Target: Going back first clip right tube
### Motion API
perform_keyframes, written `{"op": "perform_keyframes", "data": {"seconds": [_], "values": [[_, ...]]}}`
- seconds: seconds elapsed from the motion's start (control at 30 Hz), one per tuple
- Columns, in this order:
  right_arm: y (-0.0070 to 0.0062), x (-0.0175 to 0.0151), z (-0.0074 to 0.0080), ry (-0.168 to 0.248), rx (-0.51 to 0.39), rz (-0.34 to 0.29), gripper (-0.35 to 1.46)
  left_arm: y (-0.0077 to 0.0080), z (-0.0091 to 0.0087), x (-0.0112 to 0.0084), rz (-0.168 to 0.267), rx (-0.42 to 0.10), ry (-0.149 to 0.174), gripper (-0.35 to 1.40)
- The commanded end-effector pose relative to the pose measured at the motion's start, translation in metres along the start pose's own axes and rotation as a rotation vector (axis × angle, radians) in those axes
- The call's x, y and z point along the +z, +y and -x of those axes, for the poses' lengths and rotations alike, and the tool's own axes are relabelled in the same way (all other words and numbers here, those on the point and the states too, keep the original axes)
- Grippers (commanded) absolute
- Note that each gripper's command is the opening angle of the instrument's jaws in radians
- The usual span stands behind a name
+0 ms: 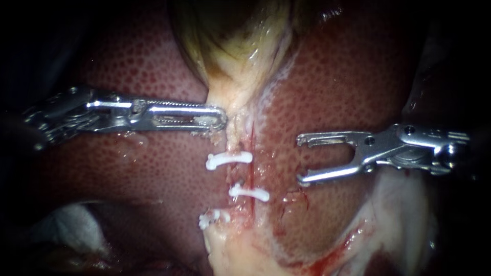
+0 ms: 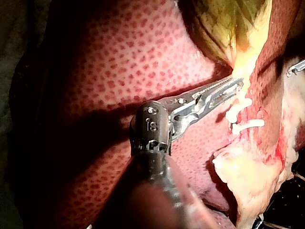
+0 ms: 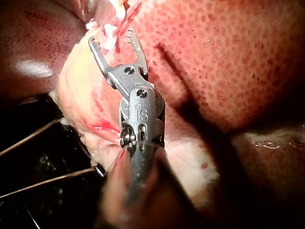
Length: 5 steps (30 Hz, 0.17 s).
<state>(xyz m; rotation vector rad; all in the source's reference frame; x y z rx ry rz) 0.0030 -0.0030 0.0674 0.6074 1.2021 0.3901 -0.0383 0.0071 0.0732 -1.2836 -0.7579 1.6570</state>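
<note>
the tube ran as a pale strand from the narrow end of the gallbladder down over the liver, its long axis up and down in the endoscope view. whether it was the right tube could not be told; only one strand was made out.

three white clips lay across it, each with its long axis crosswise to the tube. the upper clip sat nearly level, its knobbed end pointing toward the left instrument's side. the middle clip sat below it, tilted slightly, its far end lower. the lower clip was shorter in view and lay at the edge of a mass of pale tissue. a red streak ran along the tube beside the clips.

the left instrument lay nearly level above the upper clip, its jaws closed together on the tube just below the gallbladder.

the right instrument stood over the liver beside the clips and clear of them, its jaws spread wide, hooked tips pointing at the tube, nothing between them.
</note>
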Motion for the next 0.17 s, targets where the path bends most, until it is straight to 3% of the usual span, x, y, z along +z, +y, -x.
{"op": "perform_keyframes", "data": {"seconds": [0.03, 0.17], "values": [[0.0, 0.0, 0.0, 0.0, -0.003, 0.0, 0.5, 0.0, 0.0, 0.0, 0.0, 0.0, 0.0, -0.35], [0.0, -0.0001, -0.0001, 0.0, -0.002, 0.0, 0.5, 0.0, 0.0, 0.0, 0.0, 0.0, 0.0, -0.35]]}}
